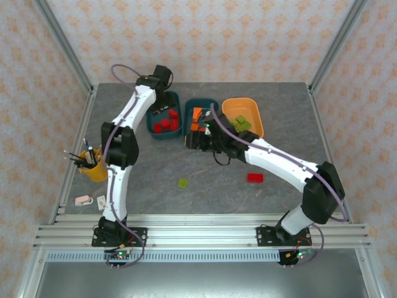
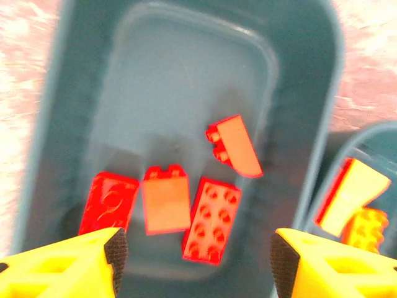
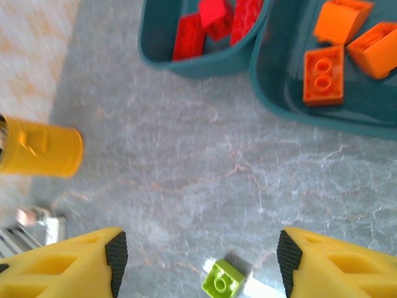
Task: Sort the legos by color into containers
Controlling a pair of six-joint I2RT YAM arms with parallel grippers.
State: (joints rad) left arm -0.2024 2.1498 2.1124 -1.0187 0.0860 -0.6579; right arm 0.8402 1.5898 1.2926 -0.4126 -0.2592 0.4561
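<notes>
My left gripper (image 2: 195, 261) hangs open and empty over the left dark teal container (image 2: 310, 93), in which several red legos (image 2: 213, 220) lie. From above, this gripper (image 1: 162, 99) sits at that container's (image 1: 152, 127) far end. The middle teal container (image 1: 211, 104) holds orange legos (image 3: 323, 74), and the orange container (image 1: 229, 105) holds light green ones (image 1: 240, 122). My right gripper (image 3: 198, 257) is open above the table, with one green lego (image 3: 223, 278) lying below and between its fingers. That green lego (image 1: 183, 183) and a red lego (image 1: 255, 178) lie loose on the table.
A yellow pen cup (image 1: 93, 166) stands at the left edge of the table, and small white and pink items (image 1: 84, 200) lie near it. The right arm (image 1: 279, 164) reaches diagonally across the table, its wrist just in front of the middle container.
</notes>
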